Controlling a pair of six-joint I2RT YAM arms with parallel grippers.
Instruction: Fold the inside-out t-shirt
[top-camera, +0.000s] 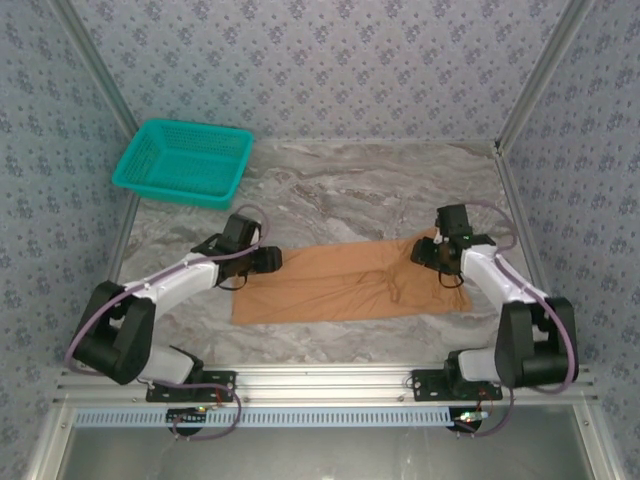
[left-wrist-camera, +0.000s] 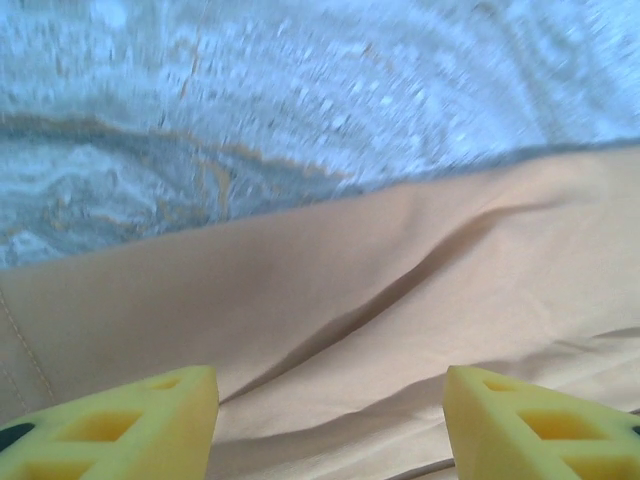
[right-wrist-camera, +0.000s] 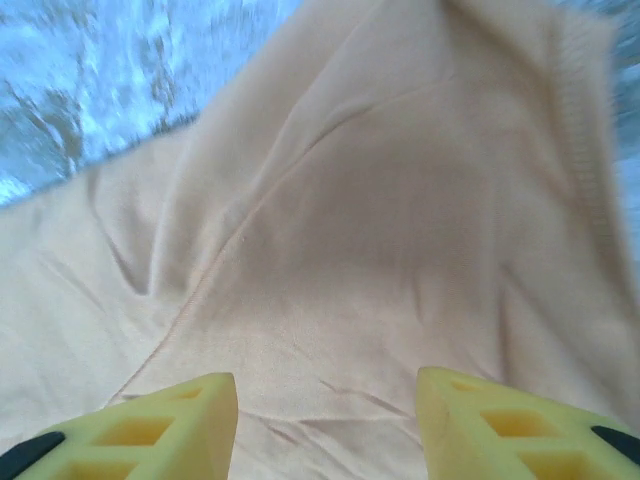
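Note:
The inside-out t-shirt (top-camera: 340, 285) lies flat on the marble table as a long orange-tan band with a few creases. My left gripper (top-camera: 272, 260) hovers over its far left corner. In the left wrist view the gripper (left-wrist-camera: 330, 420) is open, its yellow fingers (left-wrist-camera: 150, 420) spread wide over the creased t-shirt (left-wrist-camera: 400, 290) with nothing between them. My right gripper (top-camera: 425, 252) is over the shirt's far right end. It too stands open (right-wrist-camera: 327, 420) above the rumpled t-shirt (right-wrist-camera: 380, 220), holding nothing.
A teal mesh basket (top-camera: 185, 162) stands at the back left of the table (top-camera: 380, 185). Patterned walls close in the sides and back. Bare marble stretches behind the shirt, and a metal rail (top-camera: 330, 380) runs along the near edge.

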